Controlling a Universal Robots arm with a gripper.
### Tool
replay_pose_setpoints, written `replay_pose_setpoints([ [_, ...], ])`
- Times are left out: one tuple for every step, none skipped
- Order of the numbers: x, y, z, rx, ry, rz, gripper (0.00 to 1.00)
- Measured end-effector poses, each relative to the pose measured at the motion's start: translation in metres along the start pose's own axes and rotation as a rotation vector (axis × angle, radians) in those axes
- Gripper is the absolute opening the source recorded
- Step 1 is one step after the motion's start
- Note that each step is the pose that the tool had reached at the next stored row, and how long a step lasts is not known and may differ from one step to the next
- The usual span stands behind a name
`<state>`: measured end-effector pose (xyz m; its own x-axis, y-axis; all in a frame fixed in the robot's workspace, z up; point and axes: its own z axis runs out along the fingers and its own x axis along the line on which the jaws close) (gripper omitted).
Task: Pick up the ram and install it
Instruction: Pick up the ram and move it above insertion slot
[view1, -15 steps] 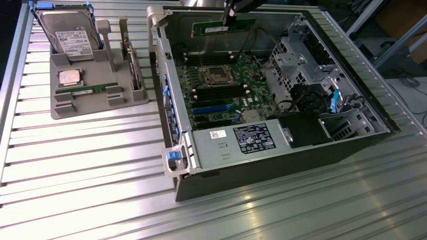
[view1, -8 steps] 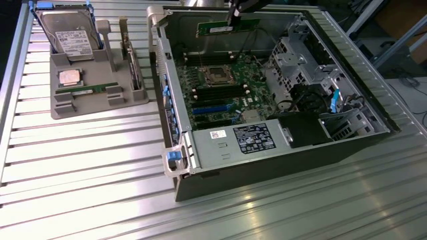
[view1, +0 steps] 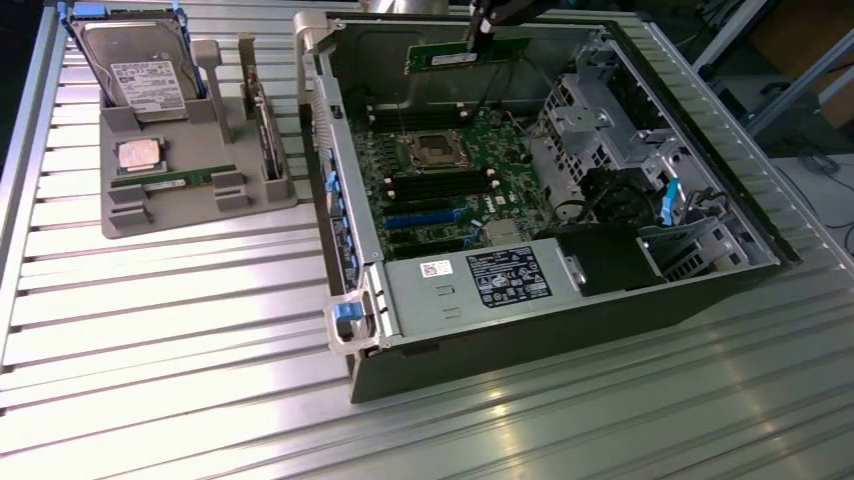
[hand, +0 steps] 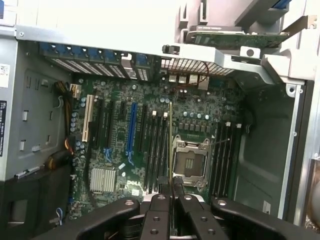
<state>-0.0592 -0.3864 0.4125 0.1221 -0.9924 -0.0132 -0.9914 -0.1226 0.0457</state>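
**Ram pinched in the gripper, hanging edge-down over the memory slots**

At the exterior view's left, a grey tray (view1: 187, 212) sits on the ribbed metal table (view1: 160, 330). It carries a hard drive (view1: 134, 65) at the upper left of the frame. Below that are a square processor chip (view1: 138, 155) and a spare memory stick (view1: 167, 183) standing on edge. An expansion card (view1: 270, 135) stands on edge along the tray's right side.

The open computer case (view1: 534, 340) takes up the middle of the frame. Its motherboard (view1: 454, 215) faces up, and the power supply (view1: 501, 278) lies toward the lower edge.

At the top centre, the gripper (view1: 478, 35) reaches down into the case. Its fingers are closed on the top edge of the ram (view1: 451, 56), which hangs directly beneath them. The stick's long axis runs across the frame, roughly parallel to the black memory slots (view1: 434, 187) beside the CPU socket (view1: 434, 150). It appears to hang clear of the board, not seated.

In the wrist view, the two fingers (hand: 159, 215) press the ram (hand: 170, 135) between them at the gripper (hand: 171, 182). The stick is seen edge-on as a thin line. It runs lengthwise with the memory slots (hand: 156, 147), between them and the CPU socket (hand: 191, 162). I judge it to be close to lined up with the slot nearest the socket.
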Motion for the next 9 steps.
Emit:
replay_pose_setpoints([
  [0.0,-0.0027,-0.0001,0.0,0.0001,0.0,0.12],
  [0.001,-0.0046,-0.0002,0.0,0.0002,0.0,0.12],
  [0.001,-0.0061,-0.0003,0.0,0.0002,0.0,0.12],
  [0.001,-0.0083,-0.0004,0.0,0.0003,0.0,0.12],
  [0.001,-0.0097,-0.0005,0.0,0.0003,0.0,0.12],
  [0.001,-0.0112,-0.0005,0.0,0.0004,0.0,0.12],
  [0.002,-0.0134,-0.0006,0.0,0.0004,0.0,0.12],
  [0.002,-0.0152,-0.0007,-0.0001,0.0005,0.0,0.12],
  [0.002,-0.0181,-0.0008,0.0,0.0005,0.0,0.12],
])
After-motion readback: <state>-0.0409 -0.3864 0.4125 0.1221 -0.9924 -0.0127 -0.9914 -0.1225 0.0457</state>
